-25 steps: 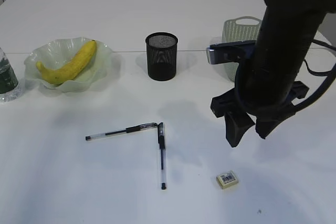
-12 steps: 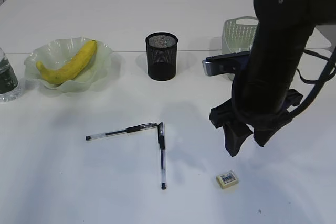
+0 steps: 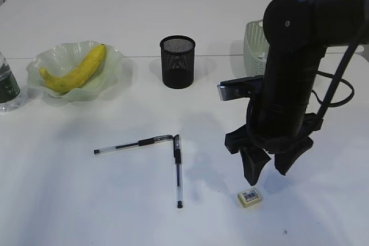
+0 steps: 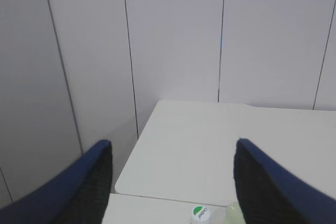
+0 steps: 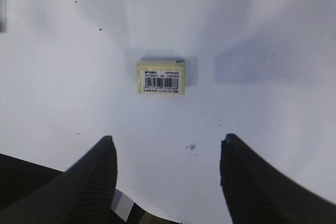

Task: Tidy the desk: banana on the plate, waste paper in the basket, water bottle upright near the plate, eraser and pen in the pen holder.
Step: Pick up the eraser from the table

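The eraser (image 3: 249, 197), a small, light, slightly rubbery block, is lying label-up near the front edge of the desk (image 3: 86, 200), toward its right corner, and looks easiest to pinch across its two short ends. The right gripper (image 3: 269, 172) is hanging just above and slightly behind it, its fingers (image 5: 86, 174) spread wide, holding nothing and not touching the block.

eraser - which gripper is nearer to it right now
Right. The right gripper hangs open just above the eraser, which lies on the desk ahead of its fingers. The left gripper is open far off, held high and level, well back from the water bottle at the desk's left edge.
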Action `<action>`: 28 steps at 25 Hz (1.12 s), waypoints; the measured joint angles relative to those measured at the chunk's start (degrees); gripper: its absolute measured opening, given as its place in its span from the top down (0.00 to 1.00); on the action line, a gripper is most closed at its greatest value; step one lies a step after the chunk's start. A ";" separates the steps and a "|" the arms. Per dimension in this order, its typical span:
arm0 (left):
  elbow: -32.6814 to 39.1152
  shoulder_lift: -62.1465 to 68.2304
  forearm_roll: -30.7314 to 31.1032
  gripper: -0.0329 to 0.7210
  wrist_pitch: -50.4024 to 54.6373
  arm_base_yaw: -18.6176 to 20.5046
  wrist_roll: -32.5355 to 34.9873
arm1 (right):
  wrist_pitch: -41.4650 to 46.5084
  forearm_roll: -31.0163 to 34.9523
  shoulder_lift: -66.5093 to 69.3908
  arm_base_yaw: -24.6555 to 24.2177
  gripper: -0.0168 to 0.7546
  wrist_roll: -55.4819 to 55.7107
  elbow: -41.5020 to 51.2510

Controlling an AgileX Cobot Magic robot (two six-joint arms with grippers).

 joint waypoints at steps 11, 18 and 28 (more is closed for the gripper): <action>0.00 0.00 0.00 0.29 0.00 0.00 0.00 | -0.21 1.49 0.52 0.00 0.38 -0.11 -1.61; 0.00 0.00 0.00 0.29 0.00 0.00 0.00 | -1.79 3.36 1.68 0.00 0.38 -0.11 -1.19; 0.00 0.00 0.00 0.29 0.00 0.00 0.00 | -9.57 3.36 1.85 0.00 0.38 -0.48 6.53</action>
